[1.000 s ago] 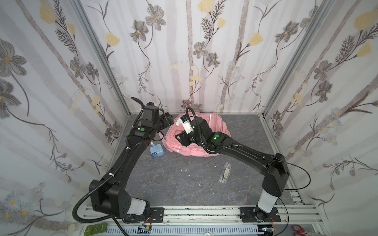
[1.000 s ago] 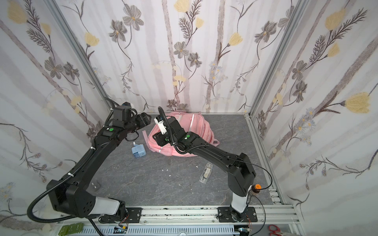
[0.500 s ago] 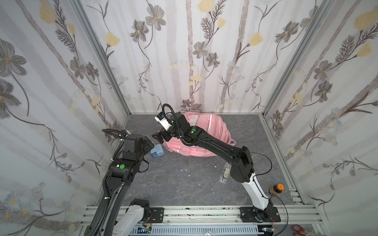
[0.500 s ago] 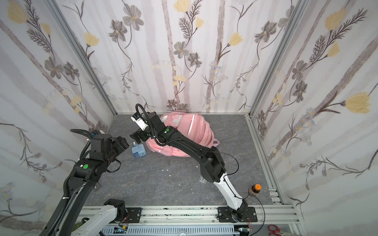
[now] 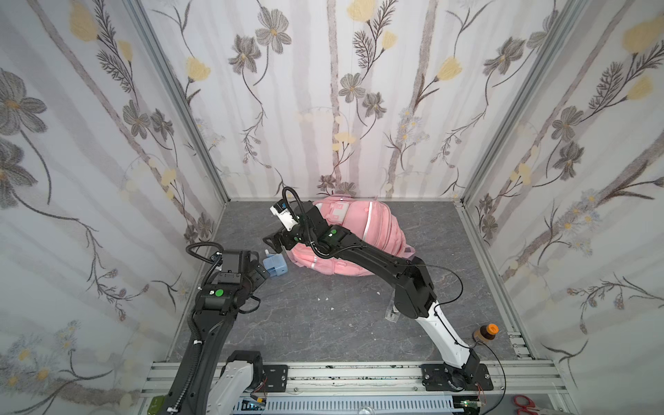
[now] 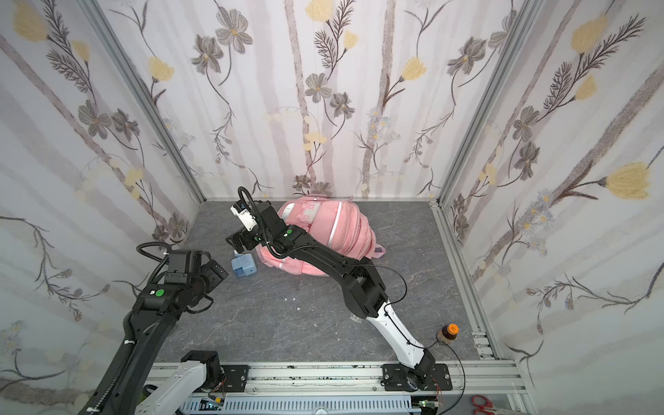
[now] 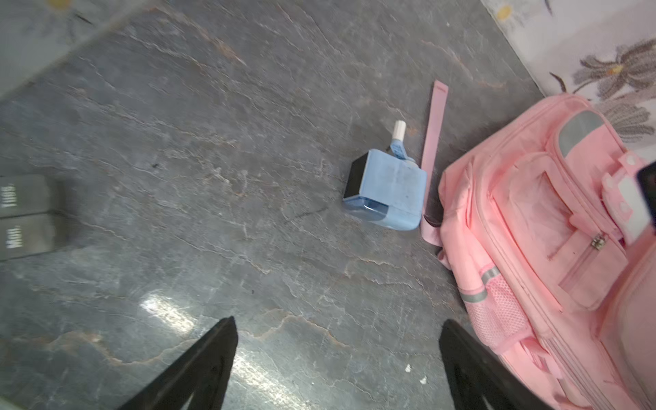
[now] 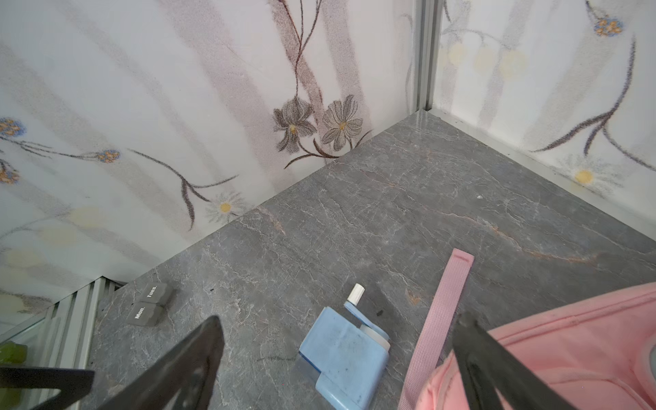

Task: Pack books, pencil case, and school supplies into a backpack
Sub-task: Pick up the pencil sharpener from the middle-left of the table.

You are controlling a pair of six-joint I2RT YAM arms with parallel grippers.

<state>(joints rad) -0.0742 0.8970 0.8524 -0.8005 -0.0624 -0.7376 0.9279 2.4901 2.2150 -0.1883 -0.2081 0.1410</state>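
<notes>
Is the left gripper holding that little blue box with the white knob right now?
No, the blue box lies on the table, apart from the open left gripper.

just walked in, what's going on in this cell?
Two arms are packing a pink backpack that lies near the back wall. The left gripper and the right gripper are both open and empty. Both are close to a small blue box, which sits on the table right beside the backpack. A clear case also lies out, partly hidden behind the right arm. No books or pencil case show, so I cannot tell whether they are already inside.
</notes>
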